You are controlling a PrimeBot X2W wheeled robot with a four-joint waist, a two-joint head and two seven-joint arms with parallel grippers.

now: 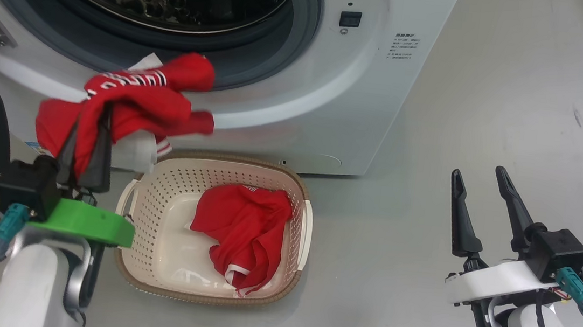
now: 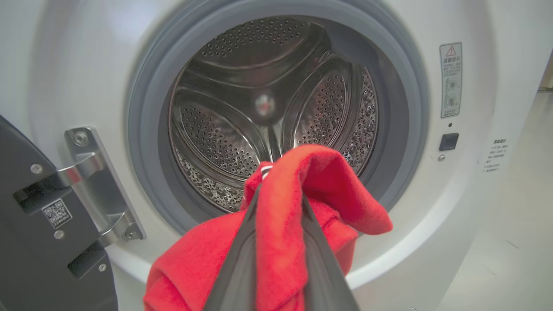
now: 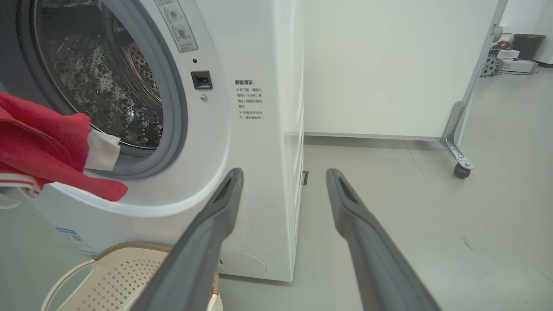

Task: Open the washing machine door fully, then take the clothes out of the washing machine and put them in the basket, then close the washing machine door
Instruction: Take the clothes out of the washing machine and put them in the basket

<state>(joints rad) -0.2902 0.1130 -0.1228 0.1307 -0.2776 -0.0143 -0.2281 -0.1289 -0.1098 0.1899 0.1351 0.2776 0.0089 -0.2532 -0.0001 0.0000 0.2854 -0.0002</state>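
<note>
Find left gripper [image 1: 95, 113] narrowed onto a red garment [image 1: 136, 98], cloth pinched between both fingers and draped down either side of them. Place this garment in the air just before the lower lip of the washing machine [image 1: 330, 108] opening, above the left end of the basket [image 1: 227, 158]. Note its upper fold near the grey rubber ring [image 2: 147, 129]; cannot tell whether touching. Record washing machine door [image 2: 30, 242] swung open at the left on its metal hinge [image 2: 93, 185], exposing the steel drum [image 2: 259, 108]. Note second red garment [image 1: 244, 229] lying crumpled inside the basket, the latter standing on the grey floor [image 1: 493, 98] just in front of the machine. See right gripper [image 1: 478, 172] spread wide, gripping nothing, held over the floor well right of the basket.
</note>
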